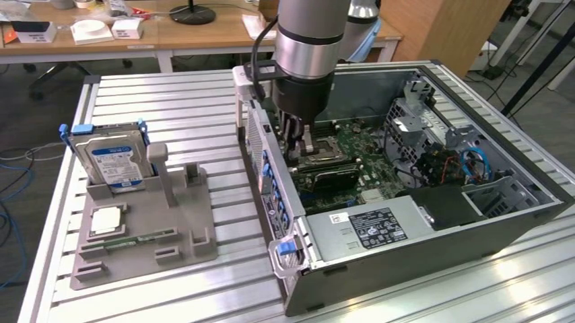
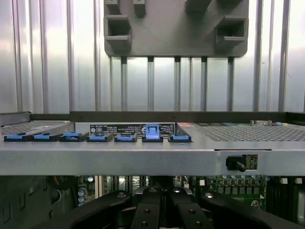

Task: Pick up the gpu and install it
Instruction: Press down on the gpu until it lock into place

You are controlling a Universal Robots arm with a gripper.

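One arm [image 1: 310, 40] at frame centre-top, reaching down into open computer case [image 1: 503, 222]. End effector [image 1: 303, 142] closed narrow just above motherboard [image 1: 359, 145], nothing visibly held. Gpu [image 1: 329, 176] dark, flat, seated on motherboard just below end effector. Grey fixture [image 1: 180, 222] at left on counter [image 1: 180, 101] holds hard drive [image 1: 112, 161], memory stick [image 1: 144, 238].

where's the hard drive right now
In the exterior view the hard drive stands upright in the grey holder tray on the view's left, apart from the open computer case.
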